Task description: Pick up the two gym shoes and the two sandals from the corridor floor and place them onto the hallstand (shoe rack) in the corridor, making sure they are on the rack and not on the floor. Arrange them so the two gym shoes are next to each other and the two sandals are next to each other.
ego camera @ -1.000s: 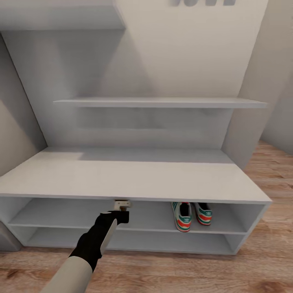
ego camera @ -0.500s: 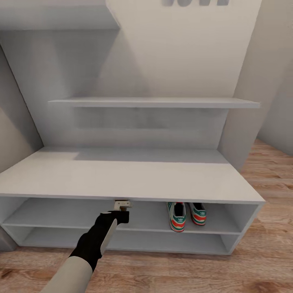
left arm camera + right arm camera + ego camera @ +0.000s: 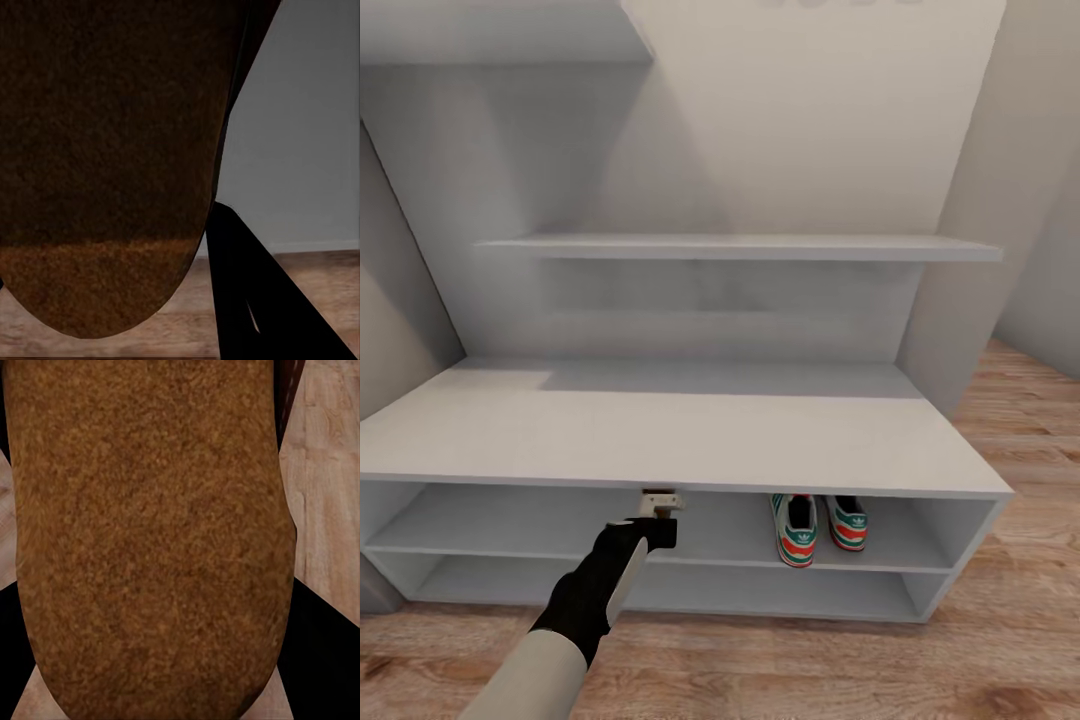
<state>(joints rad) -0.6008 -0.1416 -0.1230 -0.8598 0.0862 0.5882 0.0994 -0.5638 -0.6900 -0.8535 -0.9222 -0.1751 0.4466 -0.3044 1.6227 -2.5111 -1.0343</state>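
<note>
Sneakers (image 3: 815,525) paired on rack (image 3: 660,440) upper shelf. Each pincer grips a sandal (image 3: 105,165), (image 3: 150,540). Left pincer (image 3: 660,500) at shelf mouth: slide in level, beside sneakers.

Entrance corridor of a home, simulator render. A built-in pale grey-white hallstand (image 3: 660,430) stands against plain light walls (image 3: 800,120), with a flat bench top, two low open shelves beneath and stepped wall shelves (image 3: 740,247) above. Two gym shoes (image 3: 818,525) sit side by side on the upper low shelf. The corridor floor (image 3: 1000,640) is wood plank.
</note>
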